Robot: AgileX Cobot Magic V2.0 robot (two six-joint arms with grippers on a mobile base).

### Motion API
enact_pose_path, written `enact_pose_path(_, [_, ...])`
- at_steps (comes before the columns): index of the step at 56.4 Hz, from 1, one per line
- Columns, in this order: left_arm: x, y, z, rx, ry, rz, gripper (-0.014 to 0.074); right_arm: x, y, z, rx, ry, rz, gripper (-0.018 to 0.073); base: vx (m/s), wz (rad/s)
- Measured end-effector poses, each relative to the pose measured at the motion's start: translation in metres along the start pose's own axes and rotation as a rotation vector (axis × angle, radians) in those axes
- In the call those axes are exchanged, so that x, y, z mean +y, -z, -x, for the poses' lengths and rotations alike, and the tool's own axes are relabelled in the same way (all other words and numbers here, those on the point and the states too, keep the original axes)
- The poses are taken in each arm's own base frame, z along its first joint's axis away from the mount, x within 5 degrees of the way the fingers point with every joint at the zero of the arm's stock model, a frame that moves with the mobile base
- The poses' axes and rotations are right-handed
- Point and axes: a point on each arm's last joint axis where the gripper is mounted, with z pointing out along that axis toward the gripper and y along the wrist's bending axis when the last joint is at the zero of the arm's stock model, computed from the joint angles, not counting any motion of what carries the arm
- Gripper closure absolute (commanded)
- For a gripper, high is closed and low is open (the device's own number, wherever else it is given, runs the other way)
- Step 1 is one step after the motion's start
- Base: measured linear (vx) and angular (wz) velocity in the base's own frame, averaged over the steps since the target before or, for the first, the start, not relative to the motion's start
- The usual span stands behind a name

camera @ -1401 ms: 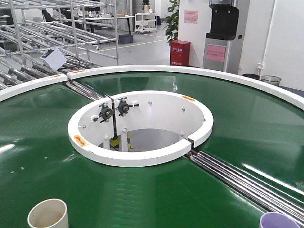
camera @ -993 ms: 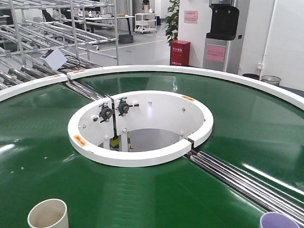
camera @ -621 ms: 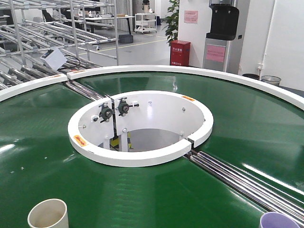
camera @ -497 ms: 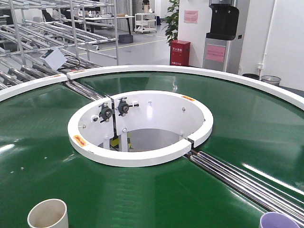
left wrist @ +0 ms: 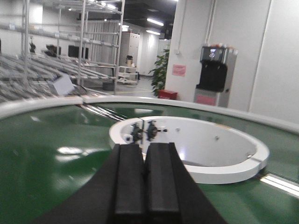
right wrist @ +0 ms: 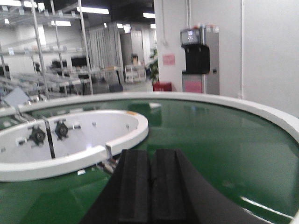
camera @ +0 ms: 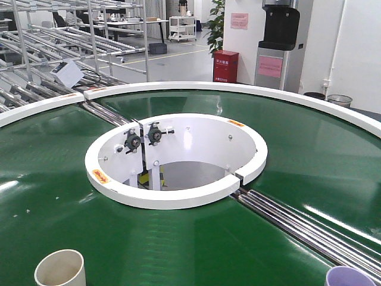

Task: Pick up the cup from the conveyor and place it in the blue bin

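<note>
You're eyeing the cup (camera: pixel 59 268) near-left of the opening (camera: pixel 196 140): likely light, stiff; pinch its rim. Sitting closed, empty: left gripper (left wrist: pixel 143 151), right gripper (right wrist: pixel 150 156).

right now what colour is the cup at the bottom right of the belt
The cup is pale purple; the front view shows it best.

I've got the front camera looking down across the conveyor (camera: pixel 47 179) from its near edge, facing the central ring (camera: pixel 172 196). Both wrist cameras sit low over it, facing the same way. All three share that ring and the far dispenser (camera: pixel 278 27).
</note>
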Motion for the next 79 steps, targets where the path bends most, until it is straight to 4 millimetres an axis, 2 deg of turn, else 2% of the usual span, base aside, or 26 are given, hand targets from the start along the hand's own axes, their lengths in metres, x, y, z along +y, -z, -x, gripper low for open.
enact_pose_path(6, [-0.005,-0.009,0.037,0.011,-0.15,0.009,0.0598,0.002,-0.008,0.026,0.094,0.008,-0.015,0.0568,0.0,0.0])
enact_pose_path(9, [-0.006,-0.019,0.048,0.038,-0.175,0.012,0.0596,0.003,-0.014,0.035,0.126,0.008,-0.019,0.0568,0.0,0.0])
enact_pose_path(13, [-0.006,-0.034,0.05,0.094,-0.185,0.015,0.0594,0.004,-0.025,0.04,0.167,0.012,-0.024,0.0565,0.0,0.0])
enact_pose_path(17, [-0.004,-0.051,0.042,0.181,-0.188,0.02,0.0594,0.003,-0.036,0.036,0.234,0.012,-0.031,0.0561,0.0,0.0])
enact_pose_path(24, [0.001,-0.081,0.009,0.408,-0.188,0.03,0.0585,0.002,-0.056,0.021,0.372,0.011,-0.045,0.053,0.0,0.0])
enact_pose_path(32, [0.005,-0.1,-0.016,0.582,-0.183,0.038,0.0532,0.0,-0.072,0.008,0.475,0.011,-0.055,0.0447,0.0,0.0])
enact_pose_path(37, [0.006,-0.107,-0.024,0.633,-0.183,0.04,0.0465,0.0,-0.078,0.001,0.519,0.01,-0.06,0.0365,0.0,0.0])
enact_pose_path(50, [0.008,-0.119,-0.041,0.724,-0.18,0.044,0.0201,-0.001,-0.085,-0.005,0.558,0.012,-0.063,0.0132,0.0,0.0])
enact_pose_path(56, [0.01,-0.125,-0.048,0.752,-0.174,0.048,0.0141,-0.001,-0.086,-0.005,0.556,0.012,-0.063,0.0081,0.0,0.0])
enact_pose_path(62, [0.011,-0.134,-0.055,0.787,-0.135,0.065,0.0136,-0.001,-0.086,-0.005,0.553,0.008,-0.063,0.0072,0.0,0.0])
enact_pose_path(69, [0.009,-0.152,-0.041,0.809,-0.099,0.081,0.0136,0.001,-0.086,-0.005,0.558,-0.061,-0.067,0.0072,0.0,0.0])
enact_pose_path(79, [0.004,-0.199,-0.005,0.844,-0.107,0.072,0.0136,0.001,-0.085,-0.006,0.57,-0.1,-0.07,0.0072,0.0,0.0])
